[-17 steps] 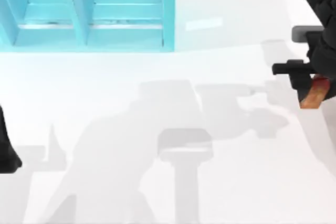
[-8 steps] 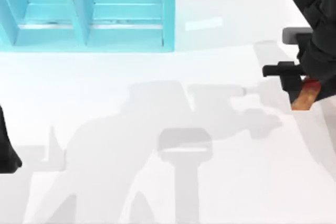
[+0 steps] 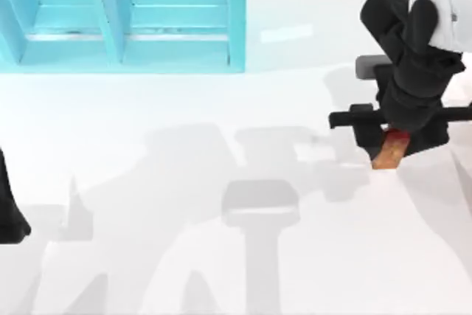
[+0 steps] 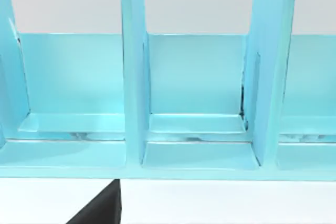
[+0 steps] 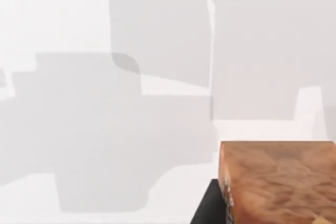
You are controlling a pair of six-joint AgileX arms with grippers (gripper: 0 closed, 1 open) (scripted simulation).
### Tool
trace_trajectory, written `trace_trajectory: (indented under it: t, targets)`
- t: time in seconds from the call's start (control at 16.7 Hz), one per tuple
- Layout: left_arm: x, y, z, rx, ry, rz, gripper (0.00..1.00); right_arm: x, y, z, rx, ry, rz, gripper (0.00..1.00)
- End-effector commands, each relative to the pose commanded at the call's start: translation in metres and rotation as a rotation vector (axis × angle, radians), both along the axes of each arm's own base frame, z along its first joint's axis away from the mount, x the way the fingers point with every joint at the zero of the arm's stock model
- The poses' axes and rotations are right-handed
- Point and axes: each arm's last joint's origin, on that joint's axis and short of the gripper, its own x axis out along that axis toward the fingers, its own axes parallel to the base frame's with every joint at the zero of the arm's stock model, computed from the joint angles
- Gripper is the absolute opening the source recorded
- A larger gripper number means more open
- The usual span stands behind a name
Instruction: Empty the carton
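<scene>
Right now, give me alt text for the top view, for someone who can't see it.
The right gripper holds a small orange-brown carton with a red top, tilted, above the white table at its right side. A turquoise shelf unit stands at the far left, and the left arm sits parked at the left edge.

top view: high overhead, facing down at an angle on the counter [image 3: 221,108].
left wrist view: low, close, facing the turquoise shelf unit [image 4: 134,77], shared with the top view.
right wrist view: tight over the carton [image 5: 278,182].
</scene>
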Motion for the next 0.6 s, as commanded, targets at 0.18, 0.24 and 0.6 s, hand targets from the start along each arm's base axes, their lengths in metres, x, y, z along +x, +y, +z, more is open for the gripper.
trace_trajectory:
  t: [0.18,0.24,0.6]
  targets:
    - [0.0,0.0,0.0,0.0,0.0,0.0,1.0,0.004,-0.018,-0.013,-0.004,0.024,-0.017,0.0]
    - [0.0,0.0,0.0,0.0,0.0,0.0,1.0,0.007,-0.028,-0.017,-0.006,0.033,-0.028,0.0]
    - [0.0,0.0,0.0,0.0,0.0,0.0,1.0,0.014,-0.056,-0.027,-0.001,0.041,-0.066,0.0]
